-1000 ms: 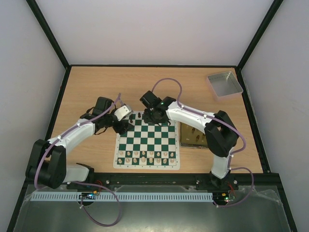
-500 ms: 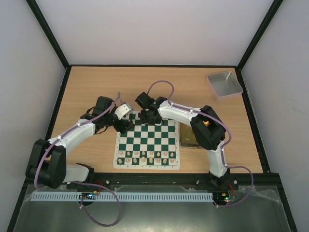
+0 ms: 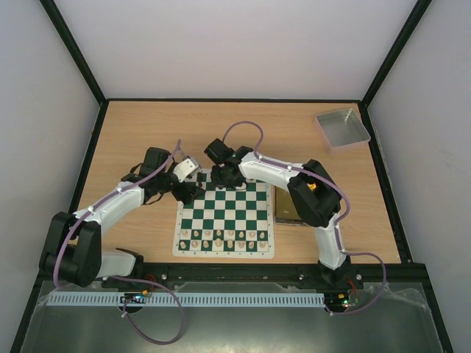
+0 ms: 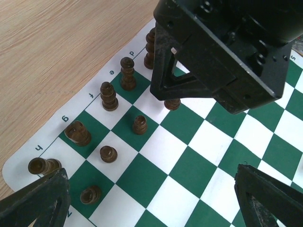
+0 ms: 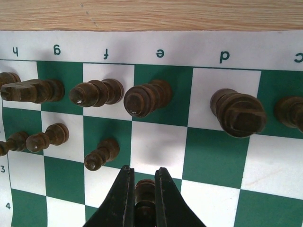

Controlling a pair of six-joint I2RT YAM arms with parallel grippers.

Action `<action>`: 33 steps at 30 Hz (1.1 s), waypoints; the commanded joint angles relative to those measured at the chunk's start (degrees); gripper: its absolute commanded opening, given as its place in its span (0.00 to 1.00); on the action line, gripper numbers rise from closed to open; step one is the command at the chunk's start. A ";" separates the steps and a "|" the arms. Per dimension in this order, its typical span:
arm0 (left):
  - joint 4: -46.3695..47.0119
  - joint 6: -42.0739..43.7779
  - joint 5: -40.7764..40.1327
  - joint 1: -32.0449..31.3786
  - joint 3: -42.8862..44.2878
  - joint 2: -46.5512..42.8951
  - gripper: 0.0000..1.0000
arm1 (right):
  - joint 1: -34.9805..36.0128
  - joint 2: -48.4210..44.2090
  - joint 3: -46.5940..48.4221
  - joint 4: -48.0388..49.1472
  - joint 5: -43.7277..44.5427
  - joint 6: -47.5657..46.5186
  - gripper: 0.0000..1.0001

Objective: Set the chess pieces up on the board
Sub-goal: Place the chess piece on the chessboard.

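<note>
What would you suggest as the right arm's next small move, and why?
Probably open the right hand and lift straight up. It is shut on a dark pawn that appears to stand already on the board, one file over from the f-file pawn.

Bright, even, diffuse light in all views. Chess pieces (image 5: 144,98) cast faint, soft shadows. The overhead view is sharp; dark fingers (image 4: 33,203) at the left wrist frame's lower corners look slightly blurred.
</note>
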 commanded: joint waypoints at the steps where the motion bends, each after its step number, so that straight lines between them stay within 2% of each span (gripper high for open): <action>1: -0.10 -0.04 2.98 0.78 -0.48 -0.69 0.95 | 0.27 1.44 1.84 0.46 0.44 -0.10 0.02; 6: -0.51 0.40 4.39 0.76 -0.41 -0.02 0.95 | 0.29 2.28 1.91 0.58 0.63 -0.32 0.02; 9: -1.26 1.20 5.39 0.82 -0.26 0.21 0.99 | 0.29 3.00 1.95 0.66 0.39 -0.28 0.02; 33: -0.52 2.07 6.08 0.76 -1.45 0.55 0.99 | 0.29 4.60 4.68 0.22 3.42 -0.50 0.02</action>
